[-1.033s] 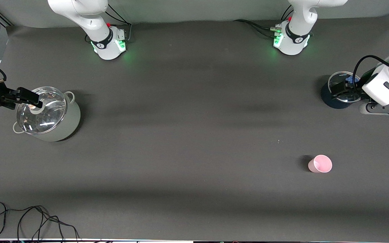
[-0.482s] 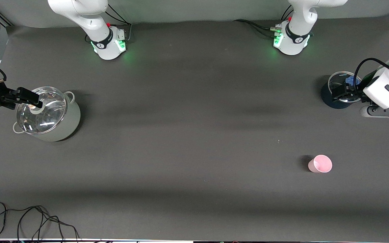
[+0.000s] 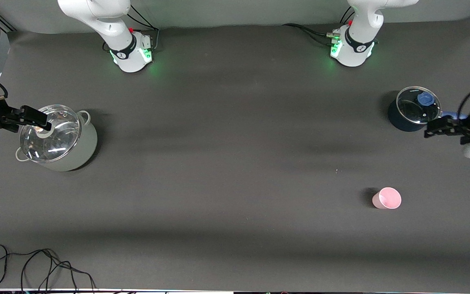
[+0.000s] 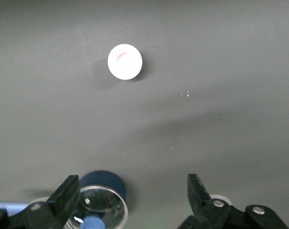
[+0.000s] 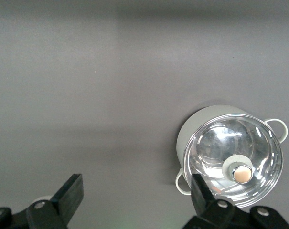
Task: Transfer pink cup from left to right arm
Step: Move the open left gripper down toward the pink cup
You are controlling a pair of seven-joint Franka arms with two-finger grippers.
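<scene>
Left gripper (image 3: 433, 130), jaws wide and empty, hangs beside the dark pot (image 3: 402, 118); the pale-pink cup (image 3: 386, 198) stands upright, right gripper (image 3: 39, 119) open, waiting.

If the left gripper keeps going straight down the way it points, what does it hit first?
Likely bare table. The open left gripper hangs beside the dark pot, with the pink cup well off its line.

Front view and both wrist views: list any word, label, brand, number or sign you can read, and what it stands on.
No text can be read in any view.
Right arm's base: a small dark round mark on its band, too small to read.
Left arm's base: the same kind of mark, too small to read.
Pink cup, both lidded pots: no markings visible.
</scene>
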